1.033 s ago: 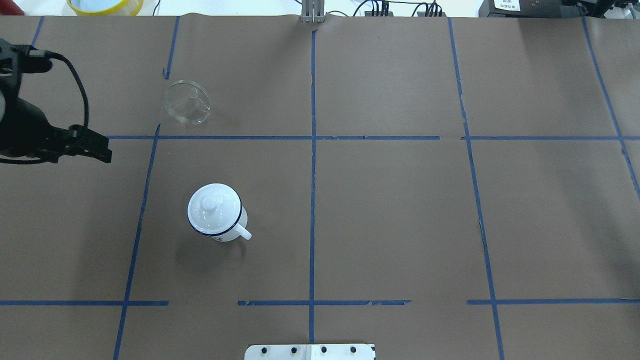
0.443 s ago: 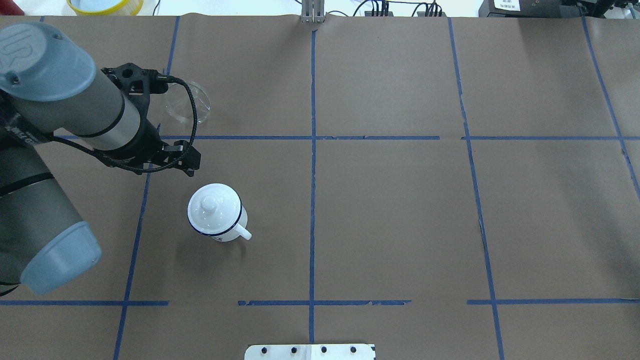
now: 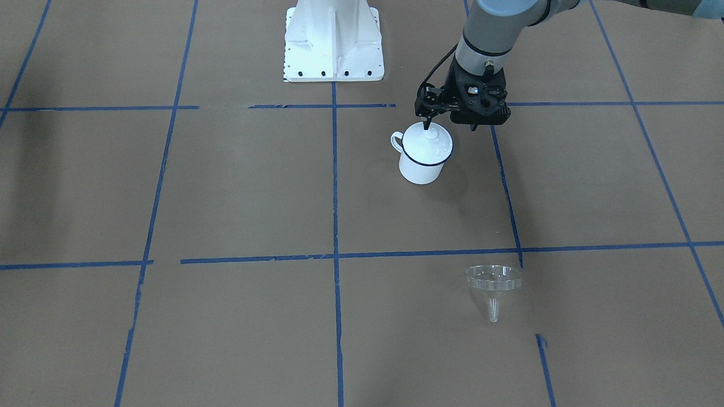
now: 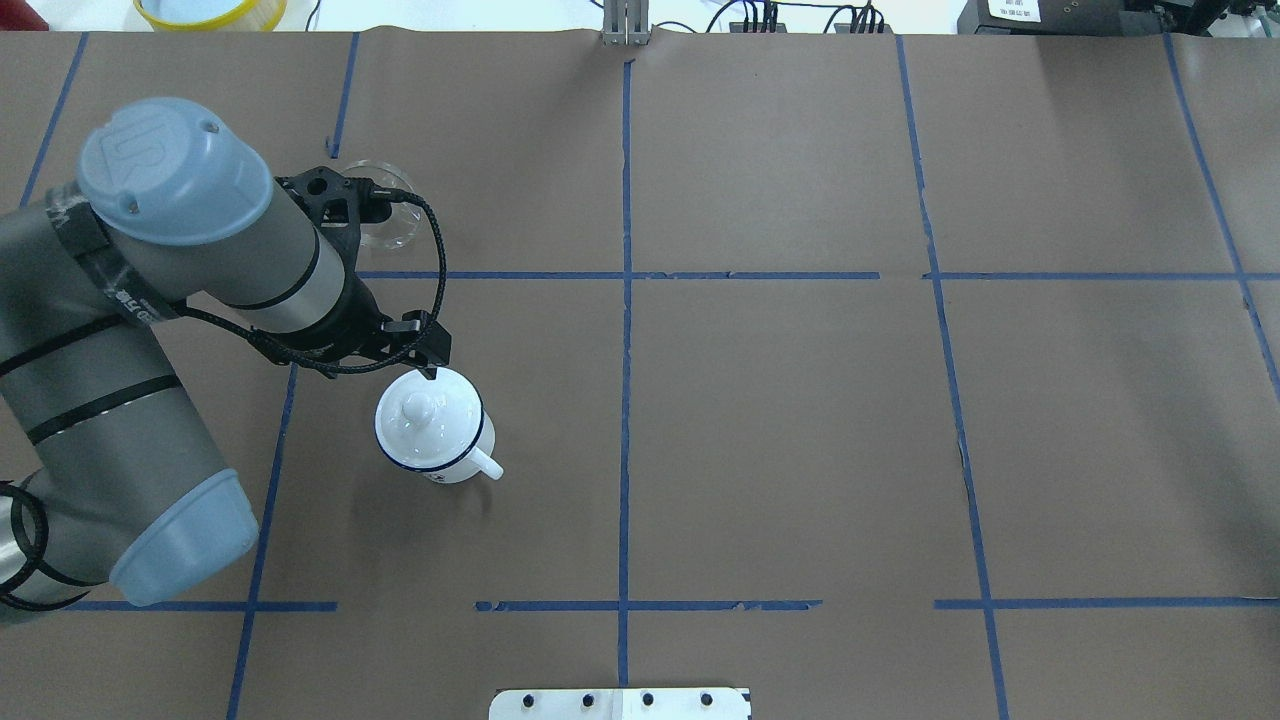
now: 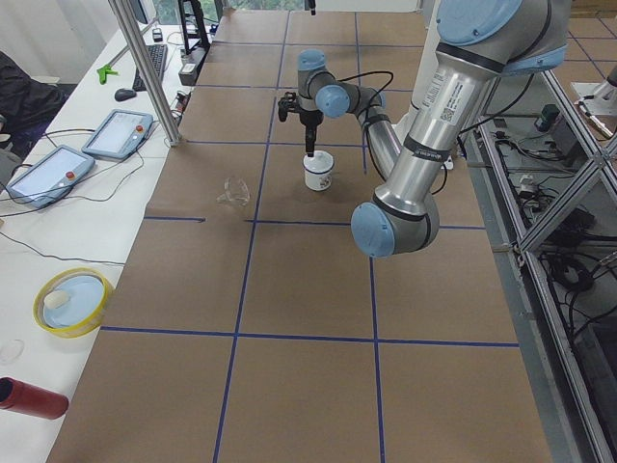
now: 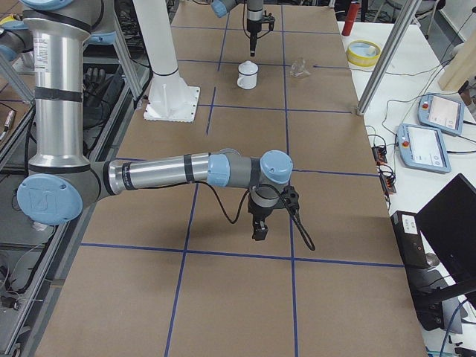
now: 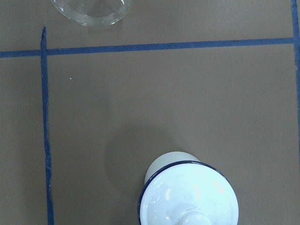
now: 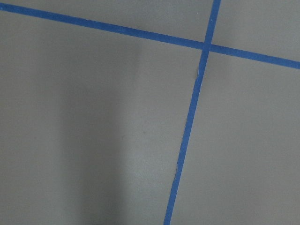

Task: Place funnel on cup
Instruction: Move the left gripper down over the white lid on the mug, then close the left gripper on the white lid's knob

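**Funnel lies apart from the lidded mug**

Funnel [image 3: 493, 277] [image 4: 393, 233], small and of clear plastic with a wide cone, lies tipped on its side on the brown paper-covered table [image 3: 226, 186]. Its thin spout points away from the robot. One of the blue tape lines [image 3: 334, 198] runs between it and the mug's square. In the overhead view the left arm [image 4: 200, 240] and its black cable [image 4: 438, 260] cover much of the cone. The left wrist view shows only a curved slice of the rim [image 7: 91, 14], cut by the top edge.

The white enamel mug [image 3: 419, 164] [image 4: 447, 470] with a dark blue rim stands upright, well apart from the funnel. Its loop handle is turned toward the table's middle. A round white knobbed lid [image 3: 431, 141] [image 4: 425, 415] sits on it and hides the inside. The left wrist view cuts the mug and lid off at the bottom edge.

The left gripper [image 3: 451, 125] hangs pointing down, close over the lidded mug. In the front view its two finger tips stand wide apart with nothing between them. One tip overlaps the lid's knob in that view, and whether it touches cannot be told. The wrist view shows no fingers.

The right gripper [image 6: 260, 232] hangs low over the paper, well away from both things. It shows in the right side view and barely at the top edge of the left side view. Its own camera sees just paper and a tape crossing, so whether its jaws are apart or together cannot be told.
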